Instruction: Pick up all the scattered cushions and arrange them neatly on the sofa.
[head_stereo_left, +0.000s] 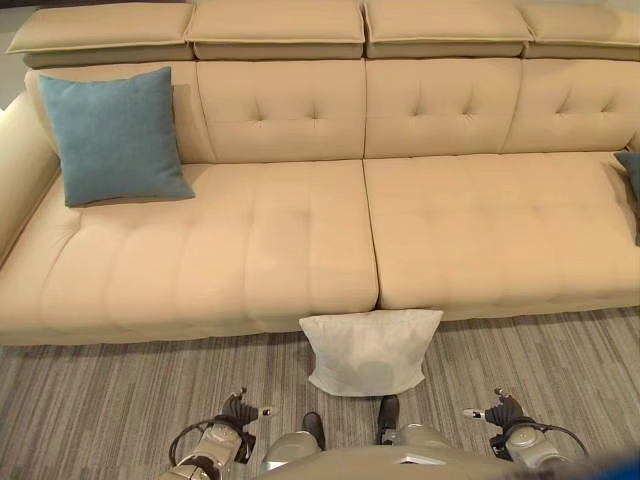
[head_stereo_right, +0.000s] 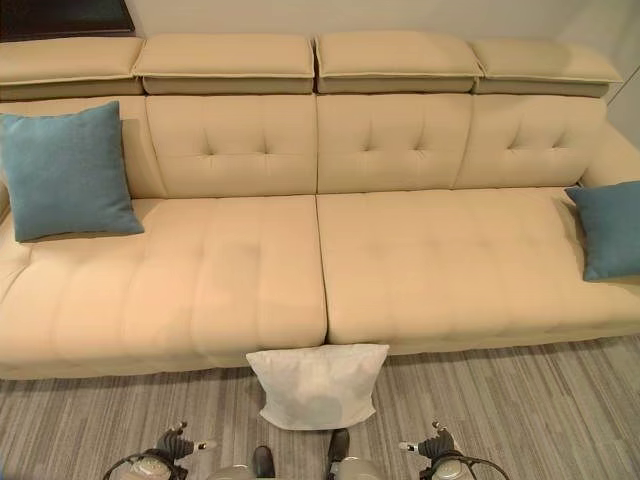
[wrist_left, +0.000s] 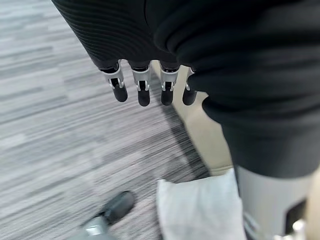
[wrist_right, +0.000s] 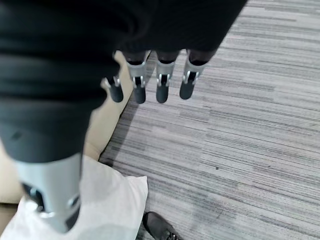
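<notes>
Grey carpet (head_stereo_left: 120, 400) fronts our sofa (head_stereo_left: 300, 250). Our left hand (wrist_left: 145, 82) and right hand (wrist_right: 160, 82) hang, fingers straight, empty. White cushion (head_stereo_left: 368, 350) leans against sofa's base; blue cushions (head_stereo_left: 115, 135) (head_stereo_right: 610, 228) sit at both sofa ends.

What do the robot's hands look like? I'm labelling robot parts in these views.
Each hand, left hand and right hand, has a dark ribbed cover over its back and wrist, and a row of silver fingers ending in rounded dark tips.
</notes>
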